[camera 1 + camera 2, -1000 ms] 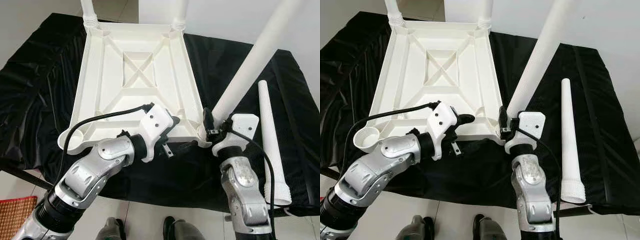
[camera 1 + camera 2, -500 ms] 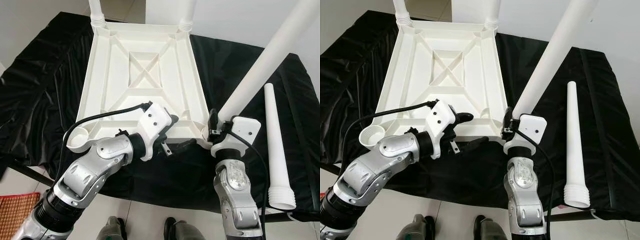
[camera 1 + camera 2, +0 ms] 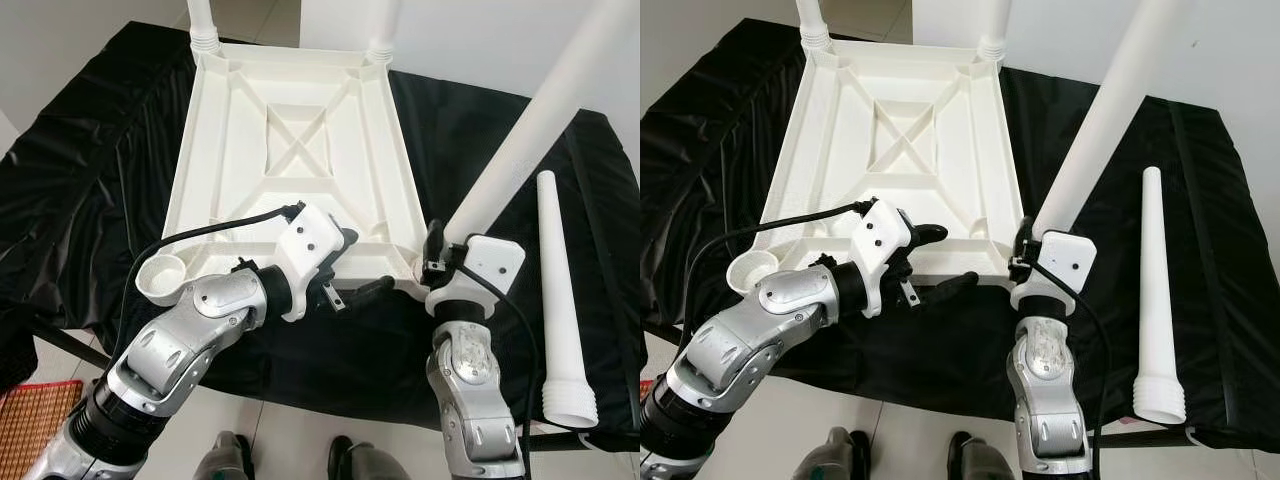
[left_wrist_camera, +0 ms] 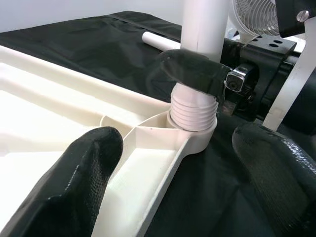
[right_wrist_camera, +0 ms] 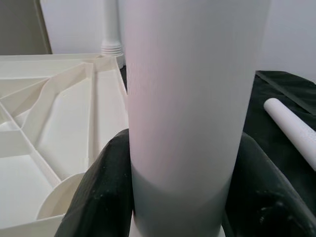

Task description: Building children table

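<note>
Right fingers (image 5: 106,185) clamped around upright table leg (image 3: 1105,125)

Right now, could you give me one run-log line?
right hand: shut on leg at corner socket | left hand: open astride tabletop edge | spare leg: on cloth

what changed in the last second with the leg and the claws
Little beyond the camera shifting. The right claw stays shut on the white leg, which stands in the near right corner socket of the upturned tabletop. The left claw stays open at the tabletop's near edge. The loose leg lies as before.
</note>
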